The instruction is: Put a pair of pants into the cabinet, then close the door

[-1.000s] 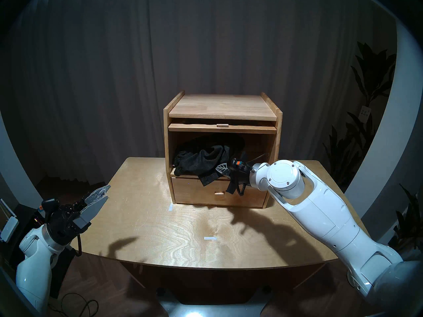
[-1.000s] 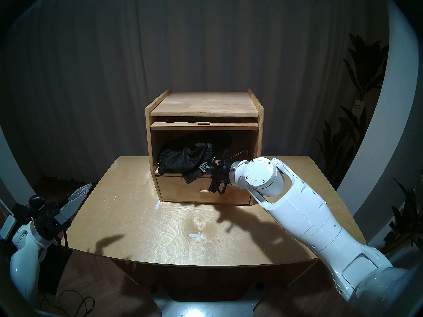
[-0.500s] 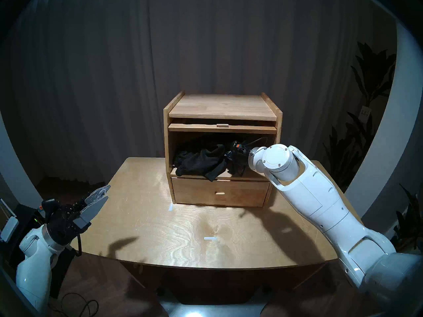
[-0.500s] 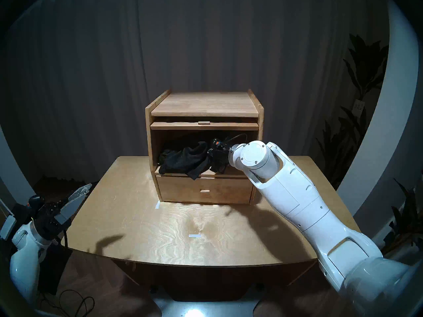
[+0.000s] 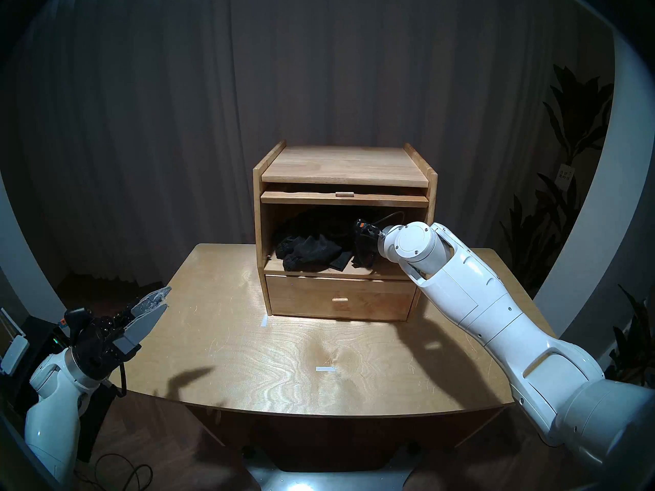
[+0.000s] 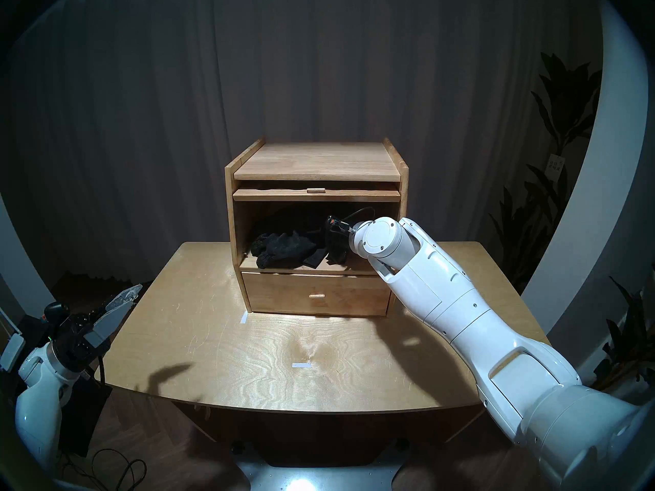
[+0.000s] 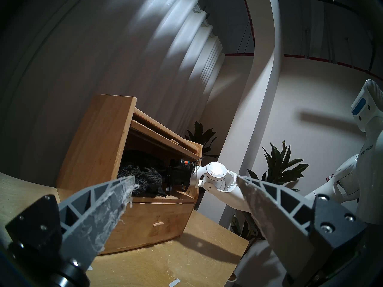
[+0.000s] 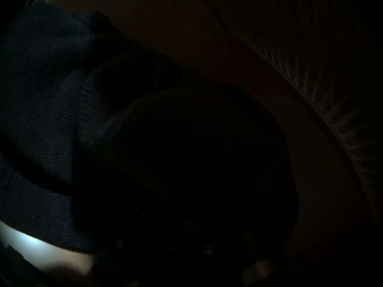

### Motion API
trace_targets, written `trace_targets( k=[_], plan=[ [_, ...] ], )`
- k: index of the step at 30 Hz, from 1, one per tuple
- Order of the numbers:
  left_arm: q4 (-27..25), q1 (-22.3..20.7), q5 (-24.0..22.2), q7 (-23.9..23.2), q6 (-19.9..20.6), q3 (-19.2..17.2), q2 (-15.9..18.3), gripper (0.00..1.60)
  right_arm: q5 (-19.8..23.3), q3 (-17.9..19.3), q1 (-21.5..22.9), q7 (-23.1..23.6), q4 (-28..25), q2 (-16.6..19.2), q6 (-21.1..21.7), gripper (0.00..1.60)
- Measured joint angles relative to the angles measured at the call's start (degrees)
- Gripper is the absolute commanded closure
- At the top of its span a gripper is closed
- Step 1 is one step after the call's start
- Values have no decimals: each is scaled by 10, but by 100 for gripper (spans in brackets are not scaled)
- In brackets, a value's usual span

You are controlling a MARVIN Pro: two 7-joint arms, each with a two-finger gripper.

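Inside cabinet (image 5: 344, 168) upper compartment: 1 pair of pants (image 5: 312, 250), fully in; my right gripper (image 5: 358, 247) clamped, contents unclear. Left gripper (image 5: 150, 308) spread, idle. Next: release, then close on the pants again.

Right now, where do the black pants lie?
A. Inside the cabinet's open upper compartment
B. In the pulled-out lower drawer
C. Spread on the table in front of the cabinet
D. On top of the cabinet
A: the pants sit bunched on the floor of the open upper compartment of the cabinet, above the closed drawer.
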Motion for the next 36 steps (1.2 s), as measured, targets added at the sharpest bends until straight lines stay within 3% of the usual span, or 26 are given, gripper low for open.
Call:
trace_targets(
  k=[14, 16, 25, 36],
  plan=[
    [0, 0, 0, 0, 0, 0, 0, 0, -19, 35, -19, -40, -43, 33, 14, 160],
    [0, 0, 0, 0, 0, 0, 0, 0, -19, 37, -26, -41, -53, 37, 19, 0],
    [0, 0, 0, 0, 0, 0, 0, 0, 2, 43, -66, -25, -109, 55, 32, 0],
    [0, 0, 0, 0, 0, 0, 0, 0, 48, 44, -117, 6, -179, 64, 14, 0]
  ],
)
